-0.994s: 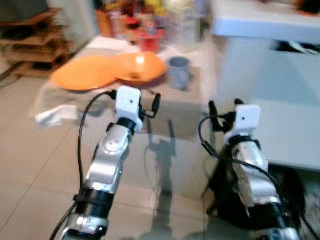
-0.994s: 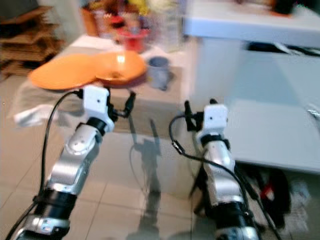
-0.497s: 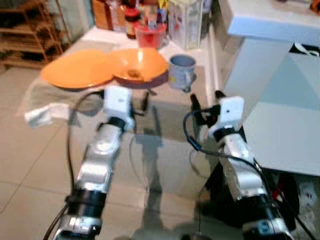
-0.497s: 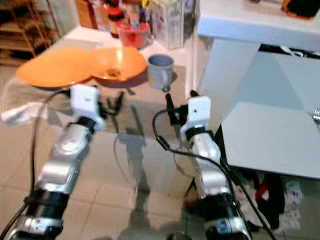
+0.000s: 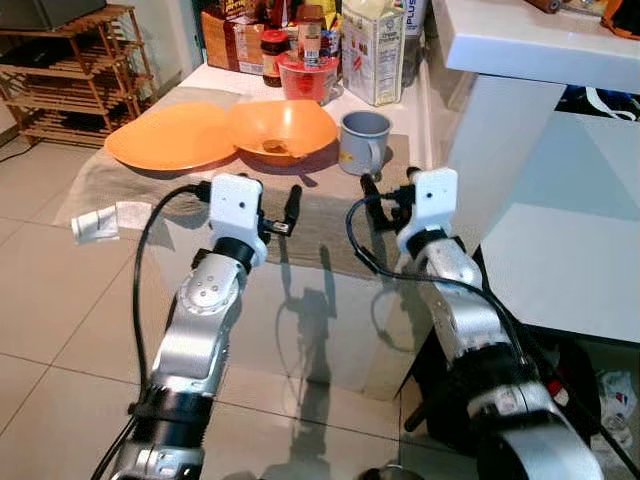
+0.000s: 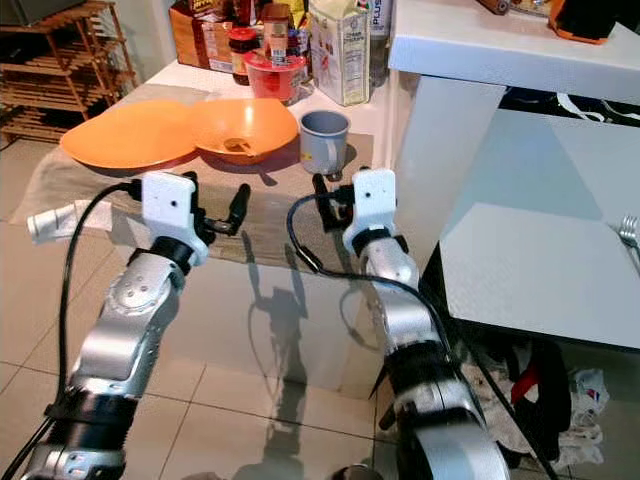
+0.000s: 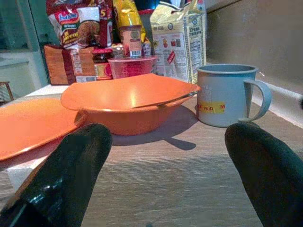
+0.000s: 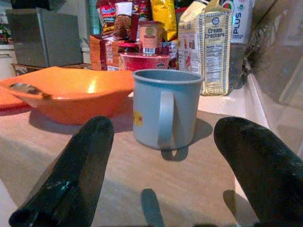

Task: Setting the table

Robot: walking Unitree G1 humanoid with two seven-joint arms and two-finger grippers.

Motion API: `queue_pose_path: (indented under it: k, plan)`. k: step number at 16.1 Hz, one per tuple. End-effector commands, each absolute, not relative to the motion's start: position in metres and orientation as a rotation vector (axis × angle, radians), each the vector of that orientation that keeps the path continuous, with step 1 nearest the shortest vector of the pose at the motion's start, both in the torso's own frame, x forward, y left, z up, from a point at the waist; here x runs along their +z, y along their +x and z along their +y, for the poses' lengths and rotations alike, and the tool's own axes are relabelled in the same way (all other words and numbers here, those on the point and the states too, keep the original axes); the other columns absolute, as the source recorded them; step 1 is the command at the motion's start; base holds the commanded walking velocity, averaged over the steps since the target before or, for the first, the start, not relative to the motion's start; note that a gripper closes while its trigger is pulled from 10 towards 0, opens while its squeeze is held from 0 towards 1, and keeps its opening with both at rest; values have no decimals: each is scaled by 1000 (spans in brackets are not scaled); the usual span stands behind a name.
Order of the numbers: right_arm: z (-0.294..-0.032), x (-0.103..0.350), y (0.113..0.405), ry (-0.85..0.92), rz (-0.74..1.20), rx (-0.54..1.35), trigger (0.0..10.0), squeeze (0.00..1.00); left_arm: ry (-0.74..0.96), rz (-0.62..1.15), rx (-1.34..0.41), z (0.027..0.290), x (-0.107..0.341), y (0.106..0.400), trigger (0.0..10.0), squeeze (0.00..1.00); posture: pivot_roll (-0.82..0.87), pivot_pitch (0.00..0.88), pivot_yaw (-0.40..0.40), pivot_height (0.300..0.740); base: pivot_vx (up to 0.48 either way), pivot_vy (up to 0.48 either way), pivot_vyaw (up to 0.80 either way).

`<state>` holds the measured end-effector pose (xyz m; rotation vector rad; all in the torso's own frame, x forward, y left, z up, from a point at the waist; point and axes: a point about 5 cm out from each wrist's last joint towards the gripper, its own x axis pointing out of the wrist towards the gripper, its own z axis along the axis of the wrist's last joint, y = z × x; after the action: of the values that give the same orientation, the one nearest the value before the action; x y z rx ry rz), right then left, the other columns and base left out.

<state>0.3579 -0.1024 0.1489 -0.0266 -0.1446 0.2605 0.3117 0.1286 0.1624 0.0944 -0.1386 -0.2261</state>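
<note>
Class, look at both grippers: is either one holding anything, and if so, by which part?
Nothing is held. The left gripper and right gripper are both open, short of the orange bowl and grey mug.

Both arms reach forward, left hand (image 5: 275, 205) and right hand (image 5: 388, 190) spread wide.

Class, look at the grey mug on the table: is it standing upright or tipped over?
Upright. The mug stands on its base on the placemat, its open rim facing up, beside the orange bowl.
</note>
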Motion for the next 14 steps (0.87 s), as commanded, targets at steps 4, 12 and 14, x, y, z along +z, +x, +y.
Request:
queue_pose_path:
  k: [4, 12, 14]
  plan:
    - [-100, 149, 367, -15, -139, 246, 10000, 0, 131, -119, -201, 143, 164, 298, 10000, 0, 154, 60, -16, 727, 0, 0, 0]
    - [-85, 153, 378, -12, -124, 269, 10000, 0, 144, -86, -152, 155, 168, 279, 10000, 0, 199, 121, -30, 727, 0, 0, 0]
    - [-87, 154, 379, -28, -139, 232, 10000, 0, 148, -73, -152, 155, 168, 276, 10000, 0, 194, 131, -26, 727, 0, 0, 0]
